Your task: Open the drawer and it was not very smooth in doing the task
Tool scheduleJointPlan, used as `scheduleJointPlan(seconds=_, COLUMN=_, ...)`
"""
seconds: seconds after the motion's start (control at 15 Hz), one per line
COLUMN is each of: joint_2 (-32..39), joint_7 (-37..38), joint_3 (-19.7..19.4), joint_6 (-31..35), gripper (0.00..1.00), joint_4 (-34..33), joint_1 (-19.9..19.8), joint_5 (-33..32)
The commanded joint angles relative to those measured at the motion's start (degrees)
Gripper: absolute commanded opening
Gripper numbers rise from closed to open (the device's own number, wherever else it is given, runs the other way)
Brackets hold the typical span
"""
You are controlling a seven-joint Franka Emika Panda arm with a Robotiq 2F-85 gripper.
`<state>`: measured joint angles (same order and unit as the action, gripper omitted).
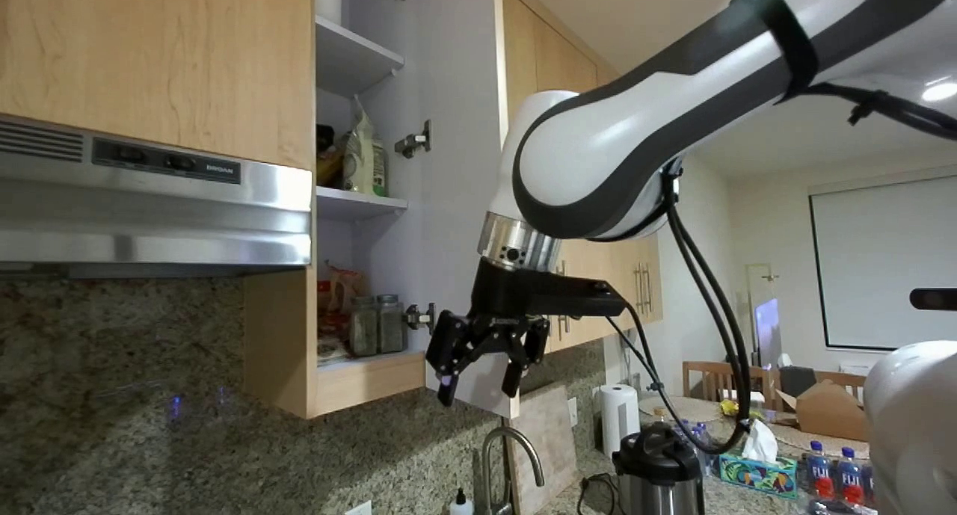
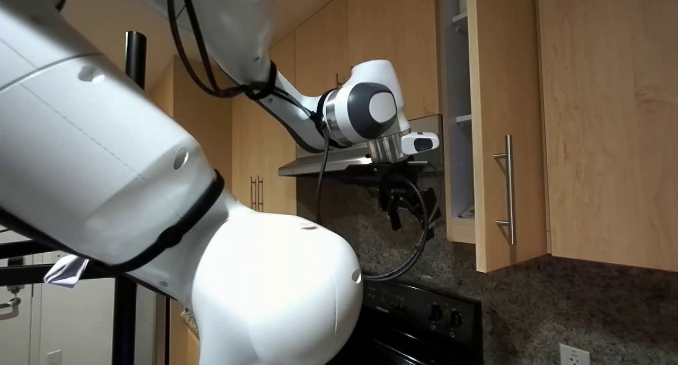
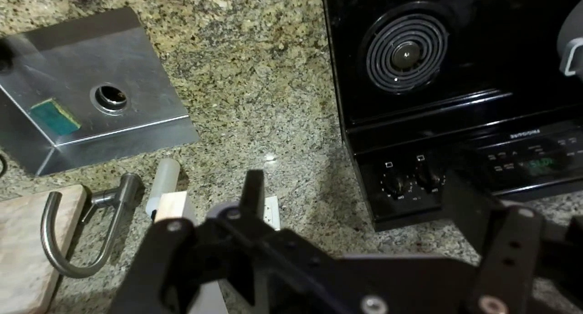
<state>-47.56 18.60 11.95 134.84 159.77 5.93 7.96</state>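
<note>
The door is a tall, narrow light-wood cabinet door, and it stands open. Its white inner face [image 1: 460, 164] shows in an exterior view. Its wood outer face [image 2: 508, 73] with a slim vertical silver handle [image 2: 509, 190] shows in an exterior view. My gripper is in front of the door's inner side, near its lower part, in both exterior views [image 1: 479, 388] [image 2: 412, 227]. The gripper's fingers are spread with nothing between them in the wrist view [image 3: 355, 188]. The gripper is away from the handle, which is on the door's far side.
Open shelves [image 1: 362, 201] hold bags and jars beside the gripper. A steel range hood [image 1: 187, 201] adjoins the cabinet. Below are a black stove [image 3: 455, 109], a sink [image 3: 155, 77], a curved faucet [image 3: 109, 241] and a soap bottle [image 3: 165, 179]. A wider wood door [image 2: 609, 116] adjoins.
</note>
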Motion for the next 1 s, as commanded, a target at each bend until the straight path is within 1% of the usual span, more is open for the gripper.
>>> scheduleJointPlan(seconds=0.0, joint_2=5.8, joint_7=6.8, joint_3=3.0, joint_6=7.5, gripper=1.00, joint_4=-0.1, joint_1=-1.8, joint_5=1.7)
scheduleJointPlan(seconds=0.2, joint_2=9.7, joint_7=9.0, joint_3=4.2, joint_6=10.8, gripper=1.00, joint_4=-0.1, joint_1=-2.3, joint_5=0.7)
scheduleJointPlan(seconds=0.53, joint_2=15.6, joint_7=6.8, joint_3=4.5, joint_6=14.1, gripper=1.00, joint_4=-1.1, joint_1=-1.3, joint_5=-0.6)
scheduleJointPlan(seconds=0.6, joint_2=13.1, joint_7=7.5, joint_3=3.8, joint_6=12.0, gripper=1.00, joint_4=-0.5, joint_1=-1.1, joint_5=-0.1)
scheduleJointPlan(seconds=0.73, joint_2=14.8, joint_7=7.5, joint_3=4.0, joint_6=12.7, gripper=1.00, joint_4=-0.9, joint_1=-0.9, joint_5=-0.2)
scheduleJointPlan(seconds=0.93, joint_2=15.2, joint_7=7.5, joint_3=4.0, joint_6=12.8, gripper=1.00, joint_4=-1.1, joint_1=-0.9, joint_5=-0.2)
